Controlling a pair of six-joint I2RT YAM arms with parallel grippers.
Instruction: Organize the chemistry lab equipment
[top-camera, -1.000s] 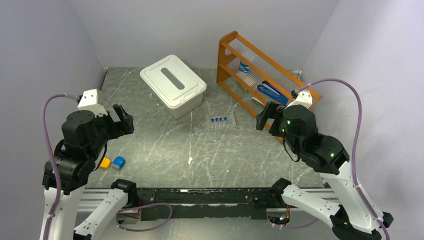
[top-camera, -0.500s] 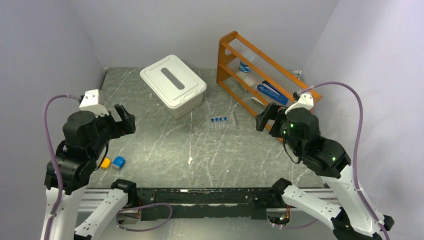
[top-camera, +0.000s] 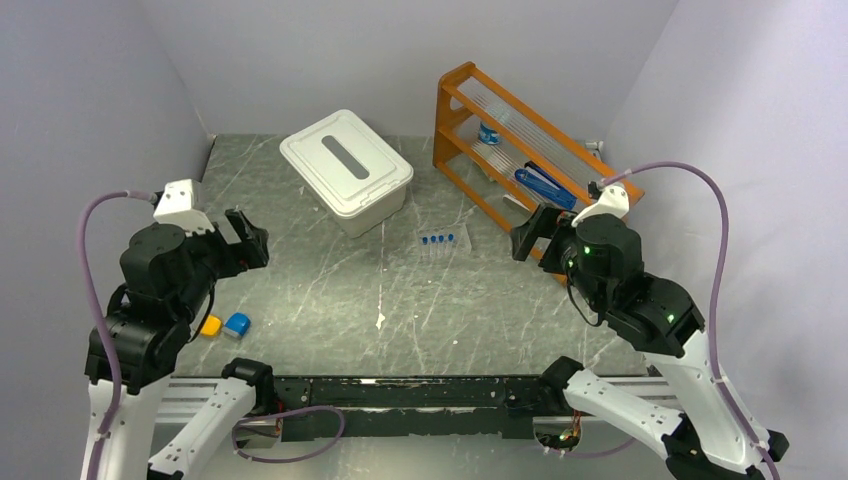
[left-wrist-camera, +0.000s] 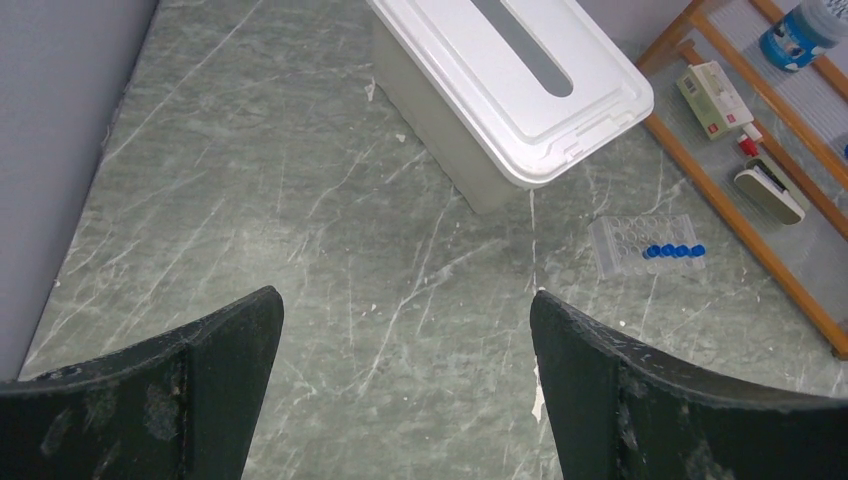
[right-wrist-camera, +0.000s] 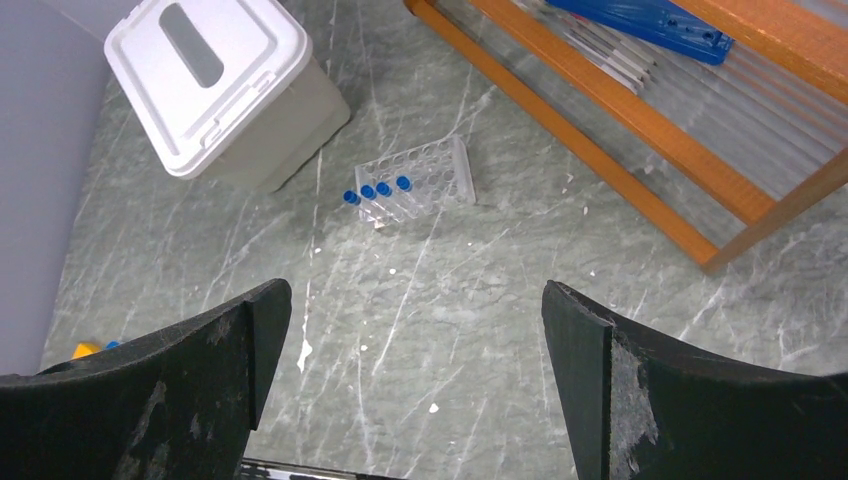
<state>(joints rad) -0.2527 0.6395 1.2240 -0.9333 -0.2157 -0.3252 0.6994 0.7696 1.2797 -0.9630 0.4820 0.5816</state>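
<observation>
At table centre, between the white lidded box (top-camera: 346, 170) and the orange shelf rack (top-camera: 520, 150), we locate the clear tube rack (right-wrist-camera: 420, 180) resting on the grey veined table (top-camera: 330, 290). Four blue-capped test tubes (right-wrist-camera: 375, 190) sit in one row along its edge. We see the left gripper (left-wrist-camera: 405, 300) raised over the table's left side, jaws spread wide, gripping nothing. The right gripper (right-wrist-camera: 415, 290) hovers beside the shelf rack's near end, jaws equally wide and unloaded. Both grippers are well apart from the tube rack. An orange block (top-camera: 210, 325) and a blue block (top-camera: 237, 324) lie side by side near the left arm.
</observation>
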